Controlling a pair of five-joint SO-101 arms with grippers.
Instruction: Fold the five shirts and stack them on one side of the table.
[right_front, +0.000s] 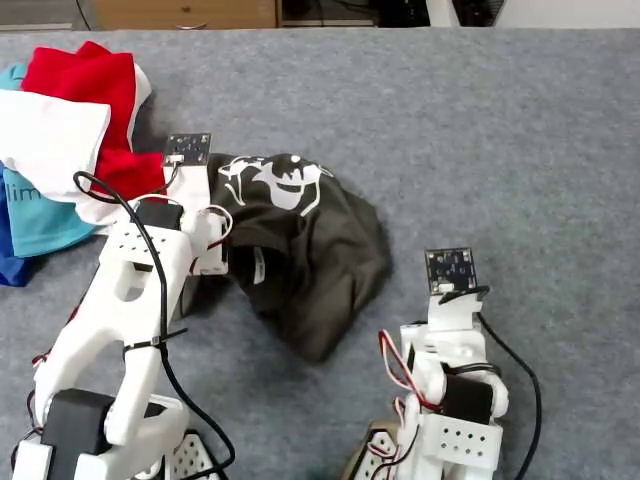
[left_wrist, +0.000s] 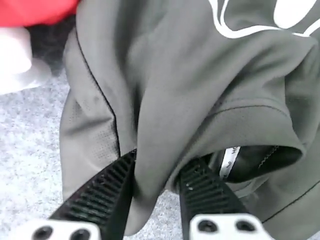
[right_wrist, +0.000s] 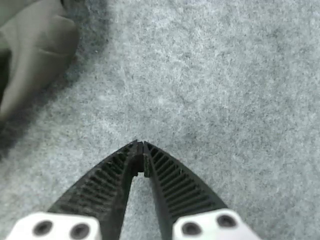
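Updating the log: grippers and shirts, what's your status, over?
Left gripper shut on dark shirt. Right gripper shut, empty, over table. Other shirts heaped unfolded, left side.

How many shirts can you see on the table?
5: dark grey shirt in the middle, in the left gripper; red shirt, white shirt, light blue shirt and dark blue shirt piled far left. Others may hide underneath.

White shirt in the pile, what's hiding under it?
The red shirt pokes out from under the white shirt on its far side, and the teal shirt on its near side. How far they reach underneath is covered.
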